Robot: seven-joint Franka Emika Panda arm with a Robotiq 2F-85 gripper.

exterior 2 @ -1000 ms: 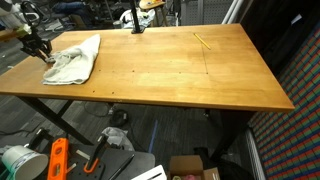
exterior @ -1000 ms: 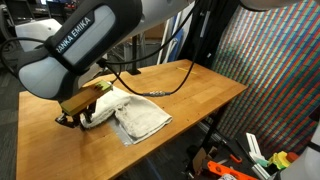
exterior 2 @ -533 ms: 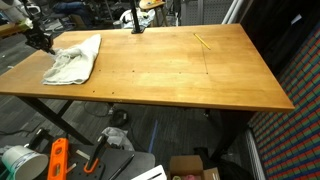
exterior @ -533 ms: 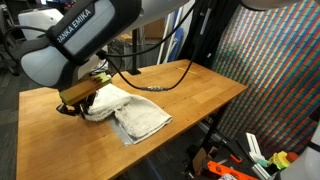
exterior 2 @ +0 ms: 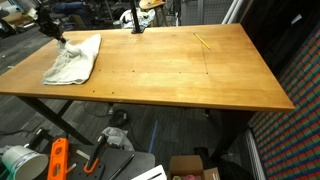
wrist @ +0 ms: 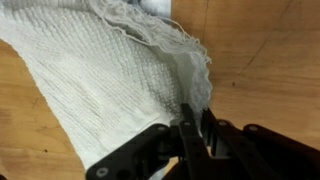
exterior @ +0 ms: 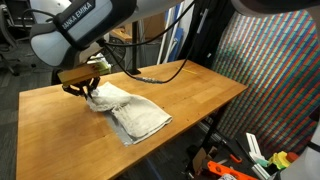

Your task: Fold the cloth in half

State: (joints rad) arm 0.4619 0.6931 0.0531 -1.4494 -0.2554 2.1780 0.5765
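1. In an exterior view, my fingers are pinched shut on one corner of the cloth and hold that corner just above the bench. The rest of the off-white cloth lies rumpled on the wood, sloping down from the held corner toward the near edge. My white arm reaches in from the upper right of the picture. A black cable hangs from my arm in the air above the bench.

2. In an exterior view from across the bench, the cloth sits at the picture's far left end of the wood, near a corner. My fingers are at its upper tip, dark and small here; I cannot tell from this angle how they stand. A thin yellow stick lies well apart, toward the far edge.

3. In the wrist view, my black fingers are closed together on the cloth, with a fold of its ribbed weave caught between them. The fabric fans out from the grip over most of the picture. Bare wood of the bench shows on the right of it.
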